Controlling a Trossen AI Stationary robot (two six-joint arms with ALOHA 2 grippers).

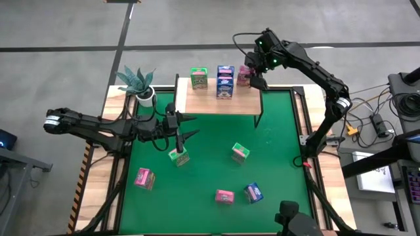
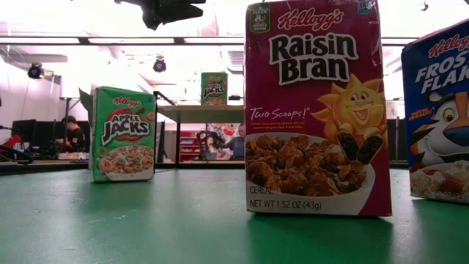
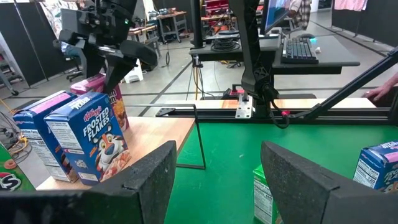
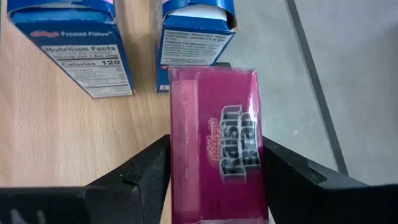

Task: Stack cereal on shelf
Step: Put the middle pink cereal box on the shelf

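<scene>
While the right gripper (image 4: 214,168) pinches a pink cereal box (image 4: 217,143) over the shelf (image 1: 203,101) end, the left gripper (image 1: 178,139) hangs spread above a green box (image 1: 178,157) directly beneath it.

A grey concrete floor (image 1: 197,26), crossed by dark seams, surrounds the green-topped bench (image 1: 275,157), where a potted plant (image 1: 138,84) stands at its far left corner. Beyond, a desk with a keyboard (image 3: 301,50), wheeled carts and seated people (image 2: 72,133) fill a workshop lit by bright ceiling lights (image 2: 110,40).
</scene>
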